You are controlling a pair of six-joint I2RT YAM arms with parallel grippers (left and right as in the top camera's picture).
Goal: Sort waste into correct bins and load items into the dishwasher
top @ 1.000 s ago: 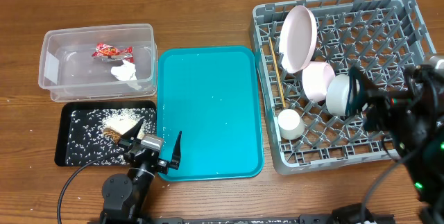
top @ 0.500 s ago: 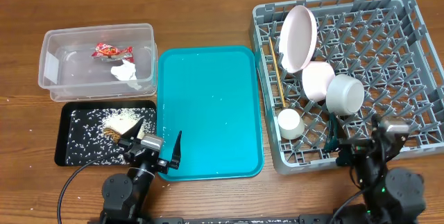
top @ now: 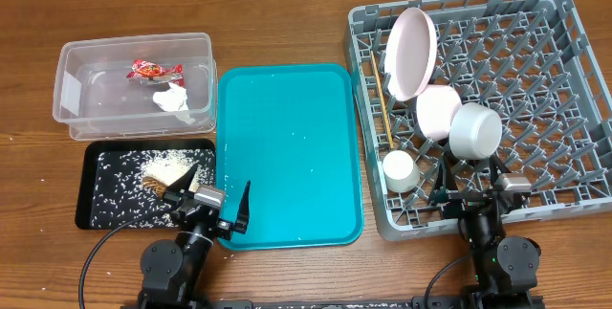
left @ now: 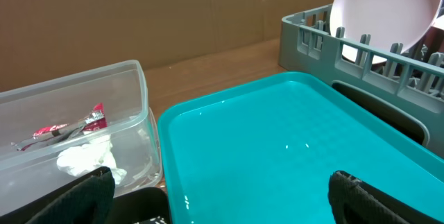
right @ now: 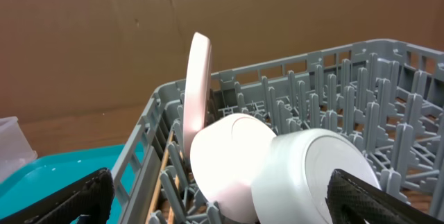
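Observation:
The grey dish rack [top: 535, 70] holds the white plate [top: 411, 53] on edge, the pinkish-white bowl [top: 436, 111], the white bowl [top: 475, 130], the white cup [top: 399, 169] and wooden chopsticks [top: 382, 100]. The clear tub [top: 81, 108] holds the red wrapper [top: 150, 70] and white tissue [top: 174, 98]. The black tray [top: 100, 215] holds rice and a brown scrap [top: 168, 168]. My left gripper [top: 212, 202] is open and empty at the teal tray's front left. My right gripper [top: 475, 194] is open and empty at the rack's front edge, facing the bowls [right: 277, 168].
The teal serving tray [top: 287, 156] lies between the bins and the rack, with a few stray rice grains on it. It also fills the middle of the left wrist view [left: 277, 154]. A cardboard wall stands behind the table.
My right arm has come down from over the rack's right side to its front edge. The white bowl rests in the rack. The left arm has not moved.

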